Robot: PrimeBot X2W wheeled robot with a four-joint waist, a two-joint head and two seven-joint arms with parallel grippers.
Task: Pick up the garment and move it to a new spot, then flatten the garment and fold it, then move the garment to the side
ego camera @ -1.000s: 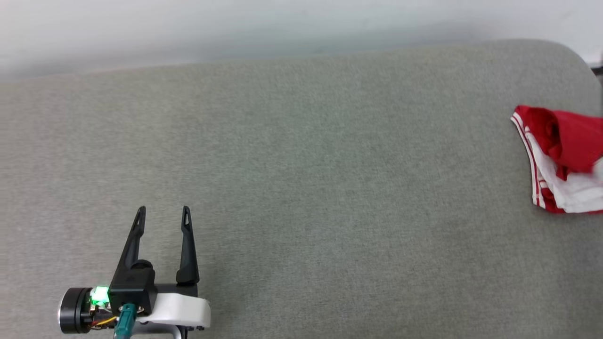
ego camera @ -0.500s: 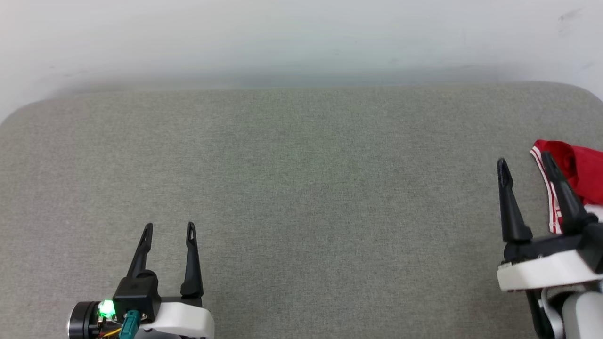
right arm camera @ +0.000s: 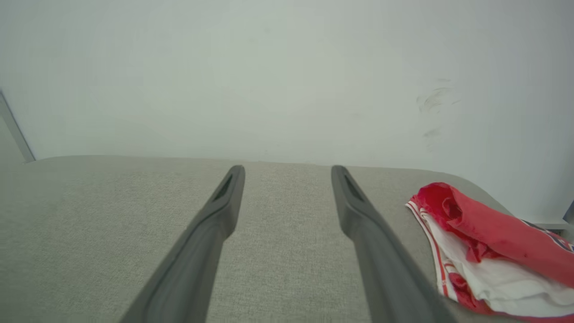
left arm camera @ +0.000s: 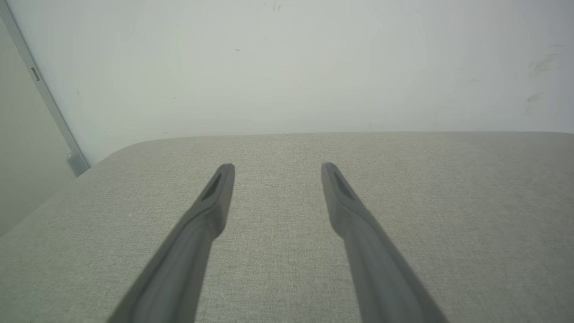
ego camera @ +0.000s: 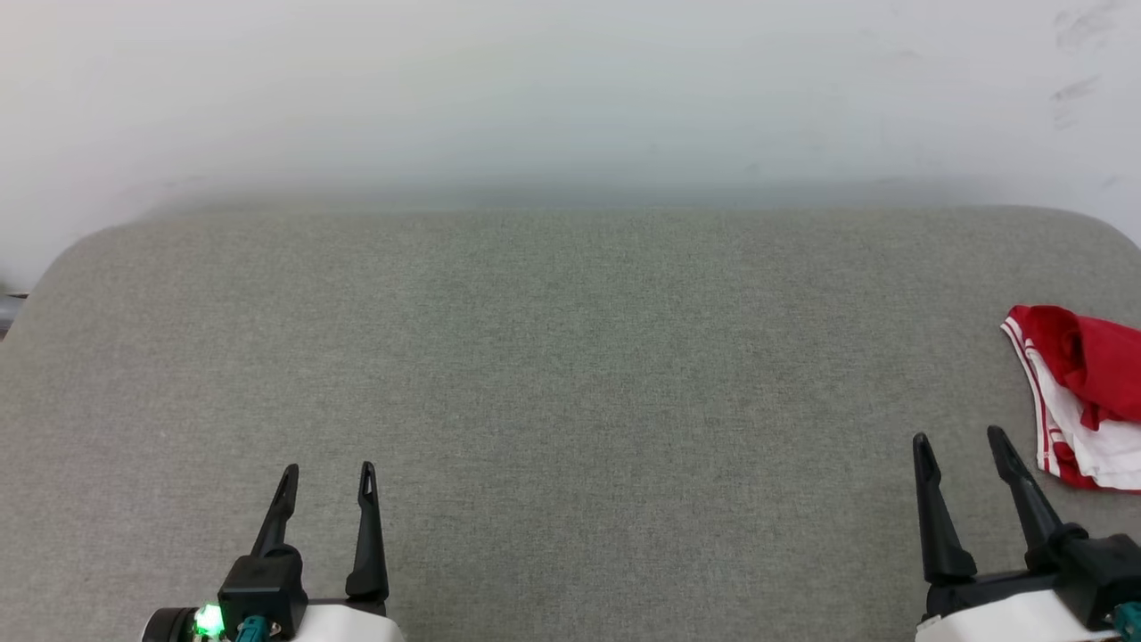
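Note:
The garment [ego camera: 1083, 392], a crumpled red and white shirt with red-white stripe trim, lies bunched at the far right edge of the grey padded table [ego camera: 570, 374]. In the right wrist view the garment [right arm camera: 484, 251] sits to the right of my fingers, not touched. My right gripper [ego camera: 961, 441] stands open at the lower right, just left of the garment and apart from it. Low on the left side, my left gripper [ego camera: 327, 471] is open with nothing between its fingers. Both wrist views show the fingers spread over bare fabric.
A pale wall [ego camera: 570, 98] runs close behind the table's far edge. The table's rounded corners show at the far left [ego camera: 80, 245] and far right. A grey vertical strip [left arm camera: 49, 107] stands on the wall at the left.
The head camera has tilted and turned, so the whole picture shifted. My right gripper came into view half a second ago and now sits lower, clear of the garment. Both grippers stay open.

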